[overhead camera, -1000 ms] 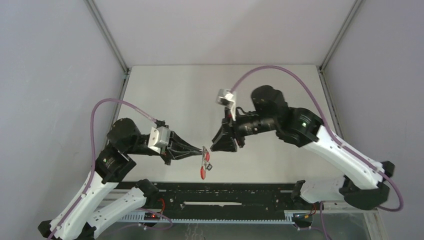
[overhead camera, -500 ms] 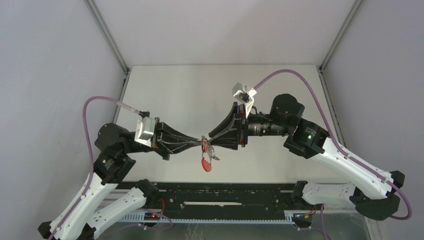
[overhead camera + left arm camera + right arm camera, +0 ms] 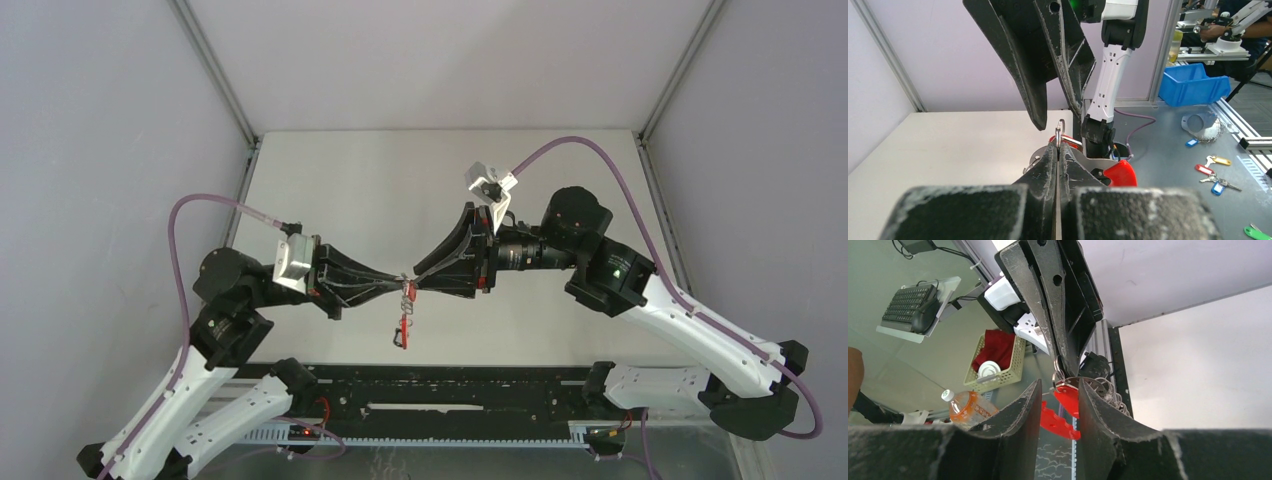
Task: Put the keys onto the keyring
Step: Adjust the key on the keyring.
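left gripper (image 3: 1058, 150): keyring (image 3: 1060, 131) pinched | right gripper (image 3: 1059, 386): spread, nothing gripped, at 3 o'clock | red pieces (image 3: 403, 325): hung at 6 o'clock | advice: keyring to be steadied, keys (image 3: 1109, 392) nipped squarely

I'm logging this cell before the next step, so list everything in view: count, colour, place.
table: one, pale, centre of the top view
keyring: one, silvery, pinched by the left gripper
red pieces: two, red, one at the keyring, one hanging lower
keys: small bunch, count unclear, silvery, beside the red pieces
blue bin: one, blue, off the table
tagged keys: several, mixed tag colours, near the blue bin
basket: one, yellowish, off the table
bottle: one, orange contents, by the basket
keyboard: one, dark, off the table
cables: two, purple, arching over the table
left gripper: one, black, shut on the keyring
right gripper: one, black, open, tips beside the keyring
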Controlling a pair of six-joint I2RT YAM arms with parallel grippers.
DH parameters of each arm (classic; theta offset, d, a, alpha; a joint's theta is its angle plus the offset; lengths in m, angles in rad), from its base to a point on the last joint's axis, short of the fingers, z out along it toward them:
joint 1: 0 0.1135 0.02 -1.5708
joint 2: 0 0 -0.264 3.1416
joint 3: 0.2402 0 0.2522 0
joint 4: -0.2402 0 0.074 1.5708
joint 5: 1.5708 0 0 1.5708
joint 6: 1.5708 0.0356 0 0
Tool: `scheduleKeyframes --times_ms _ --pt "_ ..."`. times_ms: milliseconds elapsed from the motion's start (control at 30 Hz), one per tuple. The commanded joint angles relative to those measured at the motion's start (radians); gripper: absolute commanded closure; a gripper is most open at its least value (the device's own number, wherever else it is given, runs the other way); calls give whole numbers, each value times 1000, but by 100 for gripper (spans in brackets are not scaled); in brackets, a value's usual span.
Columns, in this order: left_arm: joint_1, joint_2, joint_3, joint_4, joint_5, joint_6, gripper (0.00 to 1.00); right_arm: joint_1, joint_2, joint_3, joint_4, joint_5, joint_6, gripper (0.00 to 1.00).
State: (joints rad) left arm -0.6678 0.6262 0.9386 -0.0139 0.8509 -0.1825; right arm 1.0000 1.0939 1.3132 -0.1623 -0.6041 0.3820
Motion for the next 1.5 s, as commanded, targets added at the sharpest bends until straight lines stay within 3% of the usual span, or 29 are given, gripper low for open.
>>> scheduleKeyframes --times_ms 0,267,467,633,800,1200,1467 --pt "6 -10 -14 40 -21 13 100 3 -20 -13 64 -24 26 59" --pt "6 -11 -16 39 -24 18 100 3 -4 -13 81 -42 39 69" --pt "6 -10 -19 38 -33 26 100 3 9 -13 98 -44 55 85" --pt "6 -10 -17 37 -35 32 100 6 20 -13 90 -48 67 77" --pt "6 -11 -17 34 -36 37 100 6 15 -13 77 -33 58 100" --pt "6 -11 -14 58 -33 44 100 7 4 -13 -69 -11 59 100" --pt "5 -8 -11 79 -7 31 100 6 35 -13 -75 -40 79 100"
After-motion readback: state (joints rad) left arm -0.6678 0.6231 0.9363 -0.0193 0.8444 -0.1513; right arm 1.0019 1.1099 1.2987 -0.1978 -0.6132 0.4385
